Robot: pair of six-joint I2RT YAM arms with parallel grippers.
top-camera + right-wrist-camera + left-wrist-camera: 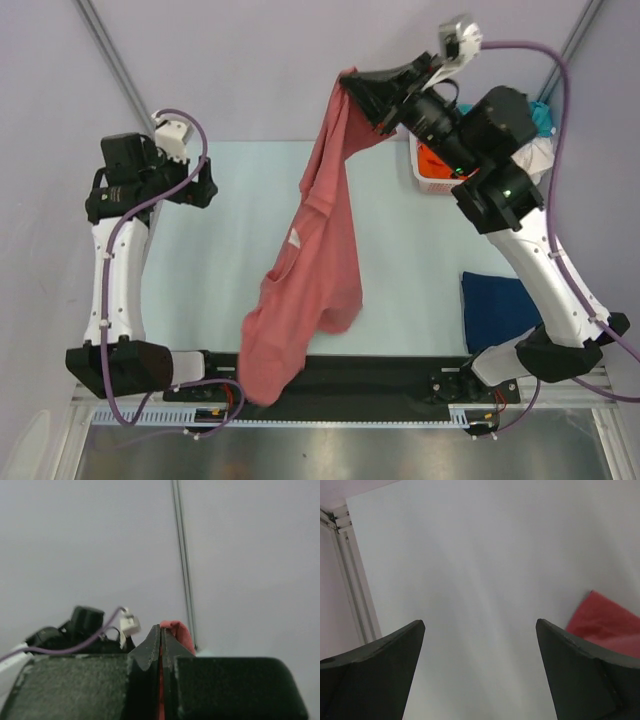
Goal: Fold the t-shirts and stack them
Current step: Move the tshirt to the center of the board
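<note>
My right end effector (161, 635) is clenched on a pinch of the red shirt (320, 260), held high at 1 o'clock so the cloth hangs open, its tail reaching the desk (220, 230) edge at 7 o'clock. My left end effector (480, 625) hovers released at 9 o'clock, likely to take another corner.

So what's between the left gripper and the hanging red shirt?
Bare table only, in the top view, between the open left gripper and the salmon-red shirt.
</note>
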